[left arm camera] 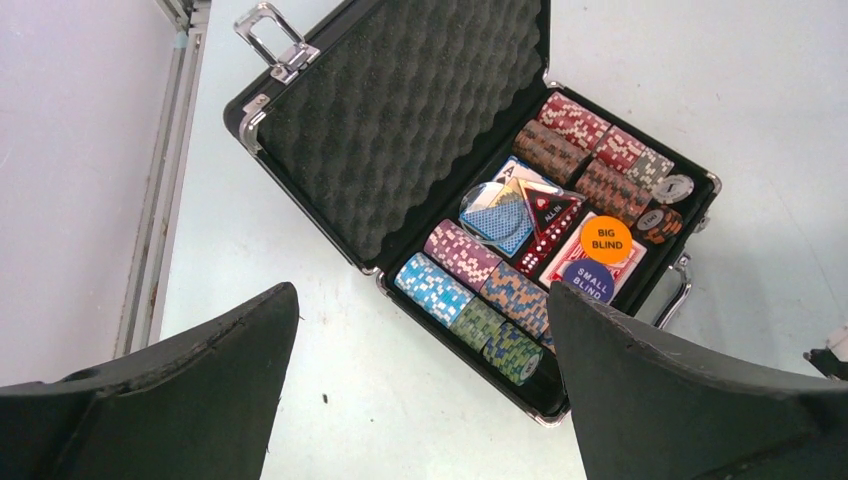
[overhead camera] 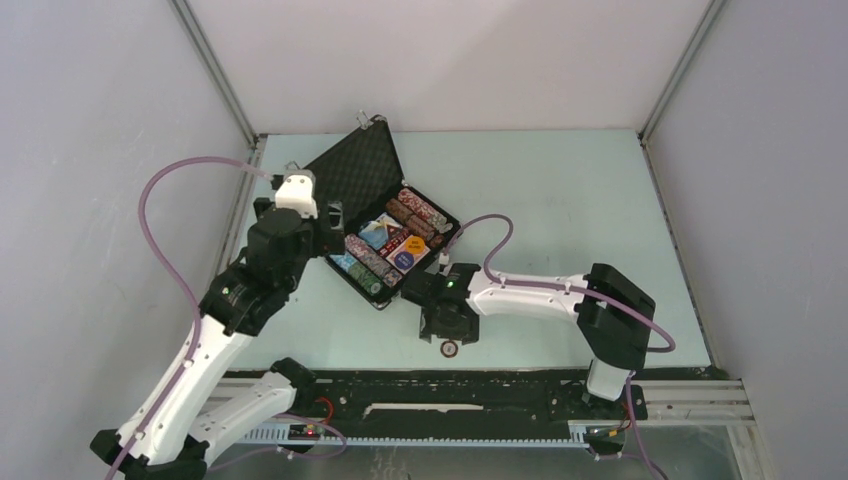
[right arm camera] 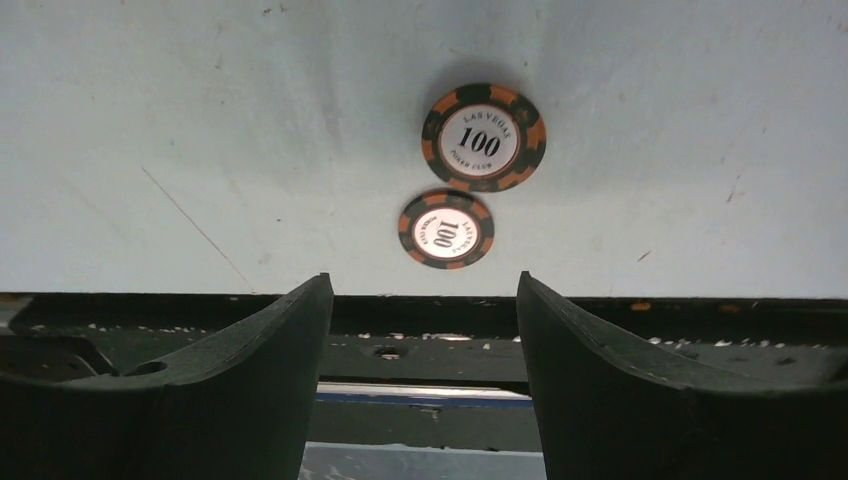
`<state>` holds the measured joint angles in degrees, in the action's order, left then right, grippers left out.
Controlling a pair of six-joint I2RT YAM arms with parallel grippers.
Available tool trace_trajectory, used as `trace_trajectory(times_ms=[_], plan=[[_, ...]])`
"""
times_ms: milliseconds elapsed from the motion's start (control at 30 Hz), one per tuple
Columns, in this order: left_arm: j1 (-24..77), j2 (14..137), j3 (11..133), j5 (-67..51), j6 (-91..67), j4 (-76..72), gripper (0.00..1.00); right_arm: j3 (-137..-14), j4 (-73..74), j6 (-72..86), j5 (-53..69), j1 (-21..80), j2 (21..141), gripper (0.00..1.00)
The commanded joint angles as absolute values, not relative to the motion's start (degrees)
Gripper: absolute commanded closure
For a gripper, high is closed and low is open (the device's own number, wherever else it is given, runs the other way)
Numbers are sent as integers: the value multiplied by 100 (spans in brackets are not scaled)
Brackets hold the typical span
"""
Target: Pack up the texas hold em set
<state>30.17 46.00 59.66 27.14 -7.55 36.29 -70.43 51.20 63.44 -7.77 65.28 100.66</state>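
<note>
The case [overhead camera: 362, 172] lay open on the tabletop [overhead camera: 560, 190], turned at an angle, its foam-lined lid [left arm camera: 400, 130] tipped back on the far-left side and its handle [left arm camera: 678, 290] on the opposite long side. Inside the case, two rows of chips [left arm camera: 575, 150] ran along the far end and two more [left arm camera: 470, 290] along the near end. Between those rows sat a blue deck [left arm camera: 500, 215] under a clear round disc, a triangular marker [left arm camera: 552, 212] just beside it, and a red deck [left arm camera: 640, 262] nearest the handle. An orange button [left arm camera: 606, 240] and a blue button [left arm camera: 590, 280] rested on the red deck. At the handle end of the far rows, a white chip [left arm camera: 672, 188] and a dark one [left arm camera: 650, 220] lay flat.

The left tool [left arm camera: 420, 295] hung over the tabletop off the case's near-left side, its fingers spread wide with nothing between them.

The right tool [right arm camera: 423, 282] was off the handle side of the case, toward the arm bases, pointing down at the tabletop. Its fingers stood apart and gripped nothing. Below and beyond them were two orange-and-black chips marked 100, outside the case and clear of it. One [right arm camera: 484, 137] looked larger than the other [right arm camera: 446, 229]; I could not tell whether it lay flat. The smaller one was close to the tabletop's near edge. Neither touched the fingers.
</note>
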Motion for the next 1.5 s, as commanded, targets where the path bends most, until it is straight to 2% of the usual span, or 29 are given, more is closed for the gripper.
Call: trace_trajectory(times_ms=[0,167,767,967,1200,1467], plan=[[2984,4396,5886,2821,-861,3524,0,-7282,5393,7531,-1438,6704,9984,22],[2988,4331,5852,2777,-861,3476,0,-7382,5708,7870,-1316,6570,10346,24],[2987,4319,5842,2627,-844,3472,0,-7382,5830,8246,-1544,6737,10452,29],[2984,4348,5847,2605,-836,3472,0,-7269,5294,8019,-1317,6743,10597,30],[2988,4392,5848,2567,-835,3471,0,-6538,4436,7950,-1108,6636,10345,30],[2988,4418,5845,2537,-830,3472,0,-6440,4513,8144,-1011,6710,10352,35]])
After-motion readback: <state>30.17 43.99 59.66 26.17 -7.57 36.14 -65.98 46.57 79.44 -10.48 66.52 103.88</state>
